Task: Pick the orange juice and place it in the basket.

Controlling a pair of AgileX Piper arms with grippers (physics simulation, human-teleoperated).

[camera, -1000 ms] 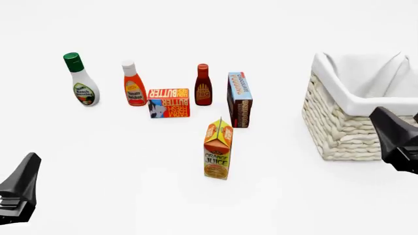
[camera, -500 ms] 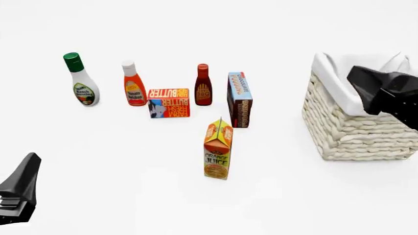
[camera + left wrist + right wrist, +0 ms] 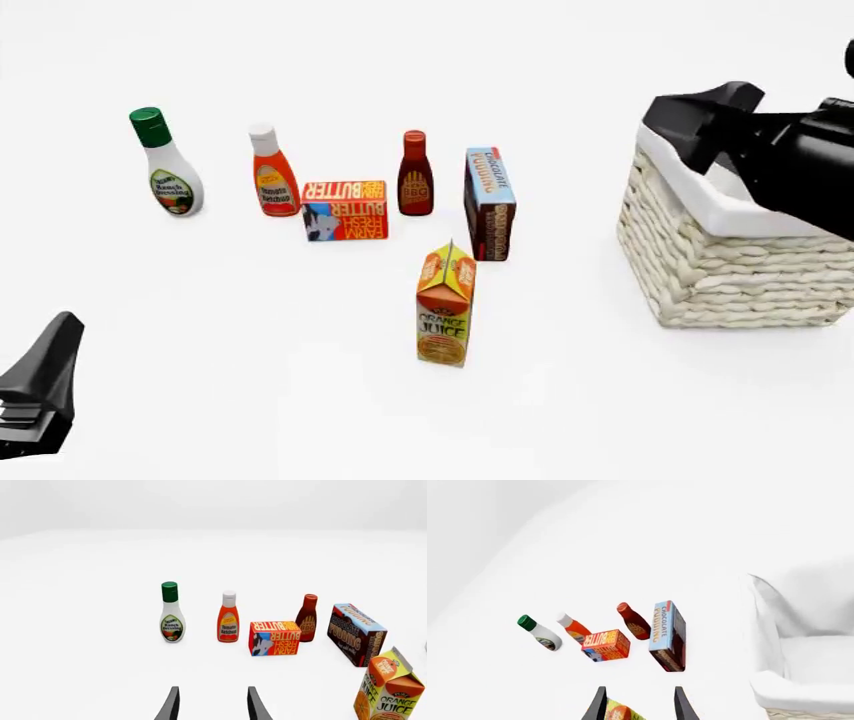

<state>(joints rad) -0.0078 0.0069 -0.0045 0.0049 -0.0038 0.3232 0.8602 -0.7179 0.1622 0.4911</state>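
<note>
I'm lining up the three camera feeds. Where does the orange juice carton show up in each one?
Front view: the orange juice stands upright near the middle, nearer the camera than the other groceries.
Left wrist view: in the lower right corner, cut off by the frame.
Right wrist view: only its top peeks in at the bottom edge, between the fingers.
Shared landmark: the chocolate pudding box just behind it.

1. The tall orange and yellow gable-top juice carton (image 3: pixel 446 307) stands alone; bare white table (image 3: pixel 267 330) lies to its left, right and near side.
2. Behind it, the upright brown chocolate pudding box (image 3: pixel 490 203) stands near.
3. The black right gripper (image 3: pixel 694 122) hangs over the cream woven basket (image 3: pixel 727 275).
</note>
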